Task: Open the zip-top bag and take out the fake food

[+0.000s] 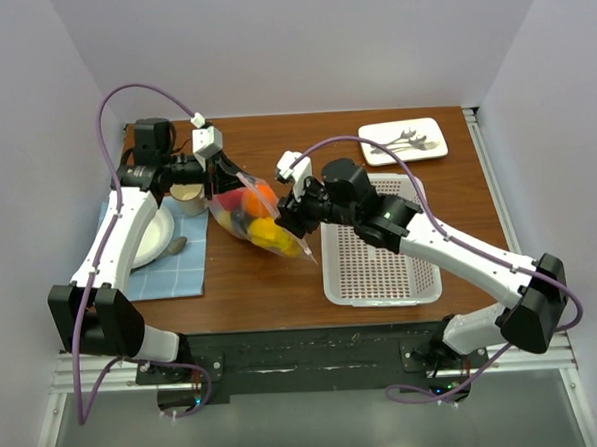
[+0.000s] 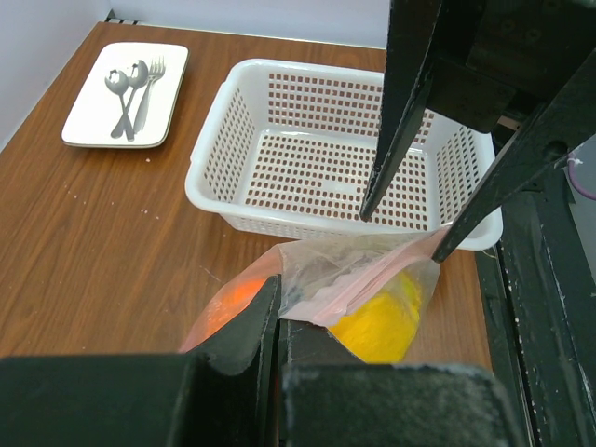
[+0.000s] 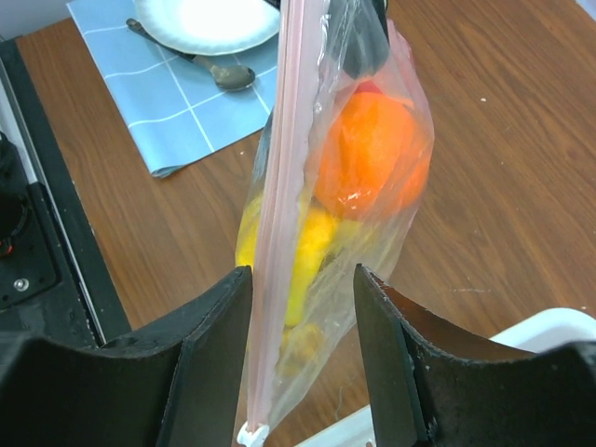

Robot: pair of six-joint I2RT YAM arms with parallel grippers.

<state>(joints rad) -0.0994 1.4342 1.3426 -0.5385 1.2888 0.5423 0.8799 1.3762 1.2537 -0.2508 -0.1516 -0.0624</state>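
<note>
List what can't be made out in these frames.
- Zip strip: sealed or parted? The right wrist view shows it edge-on.
- Fake food: count unclear everywhere; the crinkled zip-top bag and overlapping pieces hide the lower ones.
- Left gripper hold on the bag: its own fingers block it in the left wrist view.
- Mug: top view, partly under the left arm.

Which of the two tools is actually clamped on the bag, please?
The left tool, shut on the zip-top bag's edge; the right tool stands open, its jaws either side of the zip strip.
</note>
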